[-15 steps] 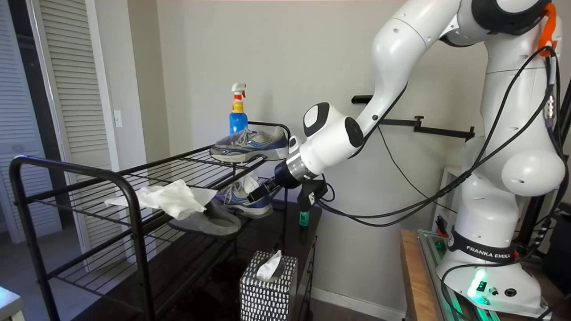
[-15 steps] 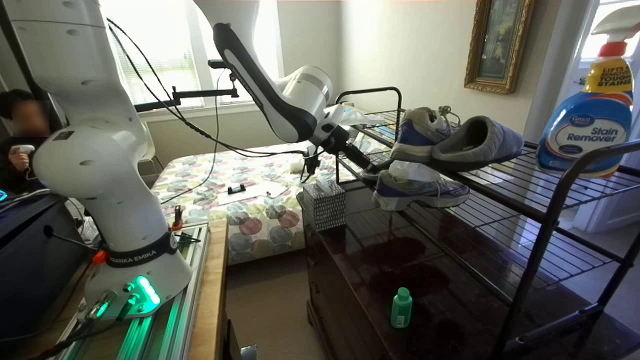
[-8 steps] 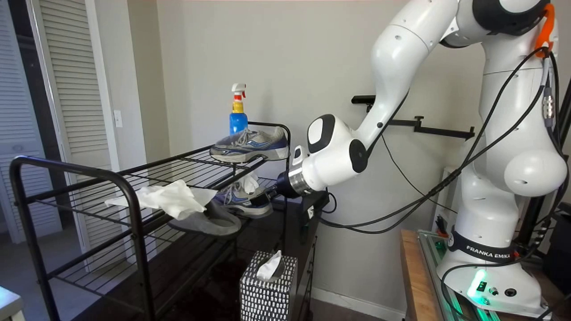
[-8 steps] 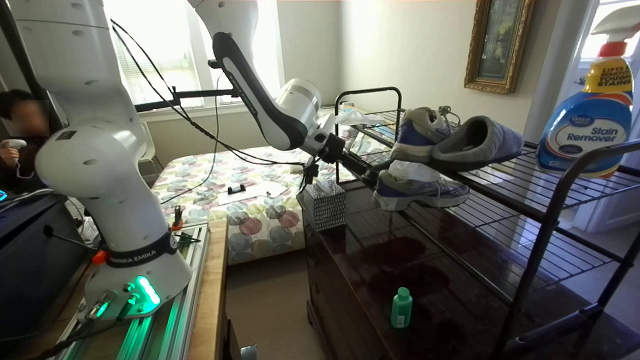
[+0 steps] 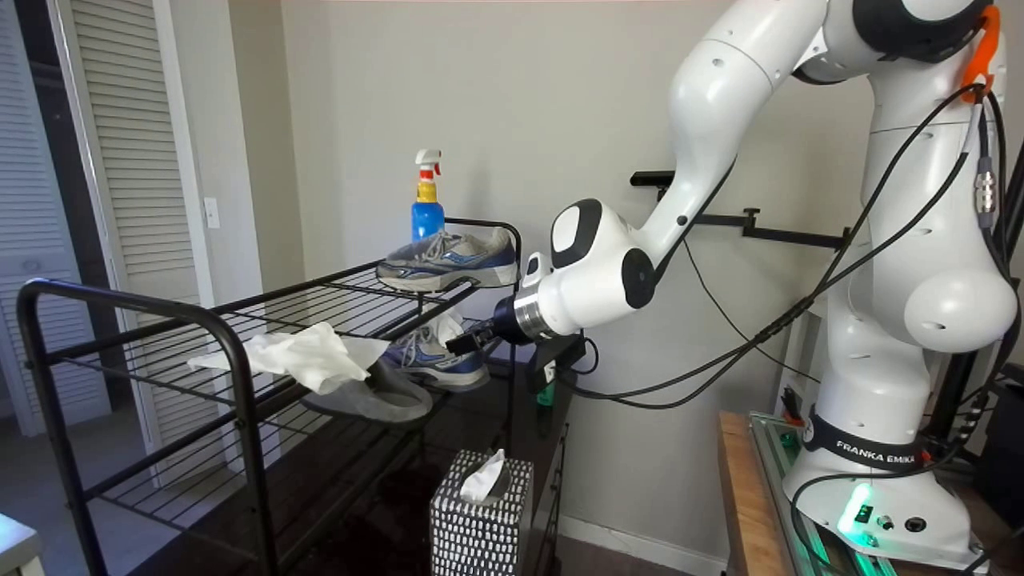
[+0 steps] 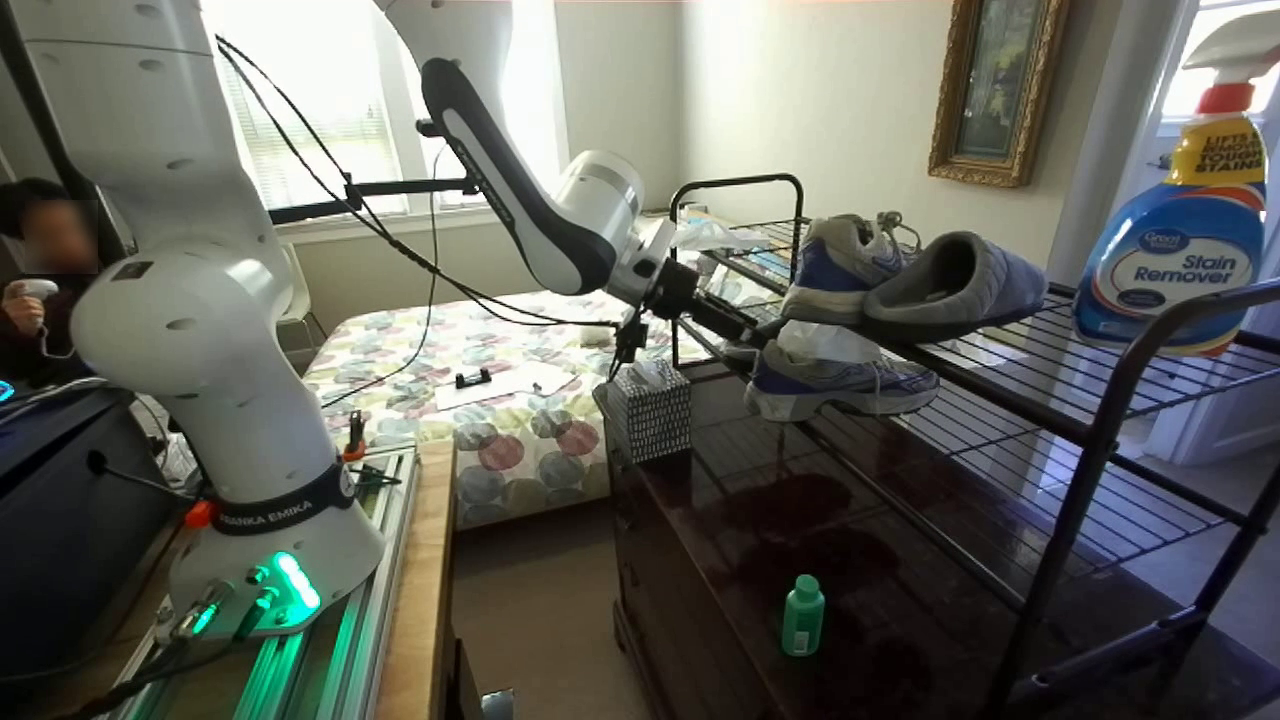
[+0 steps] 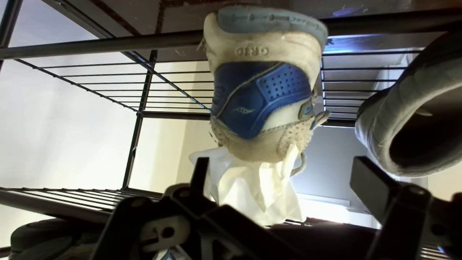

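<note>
My gripper (image 7: 279, 162) is open and empty, its fingers spread on either side of a white tissue (image 7: 252, 187) in the wrist view, which looks upside down. The tissue sticks out of the opening of a blue and grey sneaker (image 7: 261, 90), heel toward me. In both exterior views the gripper (image 5: 462, 344) (image 6: 750, 335) is at the heel end of this sneaker (image 5: 448, 374) (image 6: 840, 385) on the rack's lower shelf, just under the upper shelf. Contact cannot be told. A grey slipper (image 7: 408, 119) lies beside the sneaker; it also shows in an exterior view (image 5: 380, 400).
The black wire rack (image 5: 240, 384) has an upper shelf with another sneaker (image 5: 448, 262), another slipper (image 6: 960, 290), a crumpled tissue (image 5: 308, 356) and a stain remover bottle (image 6: 1170, 240). Below are a patterned tissue box (image 5: 480, 520) and a green bottle (image 6: 803, 615) on a dark dresser (image 6: 720, 500).
My gripper dipped lower at the sneaker's heel half a second ago and has now risen a little again. The shoes and tissues have not moved.
</note>
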Robot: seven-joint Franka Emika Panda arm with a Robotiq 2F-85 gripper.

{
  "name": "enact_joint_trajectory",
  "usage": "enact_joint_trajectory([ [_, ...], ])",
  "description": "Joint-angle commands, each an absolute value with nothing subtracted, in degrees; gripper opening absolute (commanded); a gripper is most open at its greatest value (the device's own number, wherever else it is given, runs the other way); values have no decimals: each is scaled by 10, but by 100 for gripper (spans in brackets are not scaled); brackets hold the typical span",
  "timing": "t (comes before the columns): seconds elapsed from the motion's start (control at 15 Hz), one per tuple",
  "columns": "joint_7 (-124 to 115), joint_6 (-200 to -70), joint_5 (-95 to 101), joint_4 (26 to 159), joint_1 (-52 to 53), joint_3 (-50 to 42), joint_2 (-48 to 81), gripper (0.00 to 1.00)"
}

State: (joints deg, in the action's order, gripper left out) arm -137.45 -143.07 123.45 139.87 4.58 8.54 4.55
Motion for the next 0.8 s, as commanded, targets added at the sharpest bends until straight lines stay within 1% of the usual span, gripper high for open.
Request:
enact_joint_trajectory([
  [0.0, -1381, -1425, 1248, 1379, 45, 80, 50, 100],
  [0.13, -1378, -1433, 1247, 1364, 42, 75, 57, 100],
  [0.2, -1379, -1434, 1248, 1360, 41, 74, 59, 78],
  [0.27, -1380, -1436, 1248, 1356, 40, 73, 61, 74],
  [0.4, -1375, -1449, 1248, 1341, 35, 69, 68, 59],
  [0.47, -1374, -1453, 1247, 1336, 33, 68, 71, 50],
  [0.73, -1373, -1507, 1248, 1309, 21, 61, 81, 22],
])
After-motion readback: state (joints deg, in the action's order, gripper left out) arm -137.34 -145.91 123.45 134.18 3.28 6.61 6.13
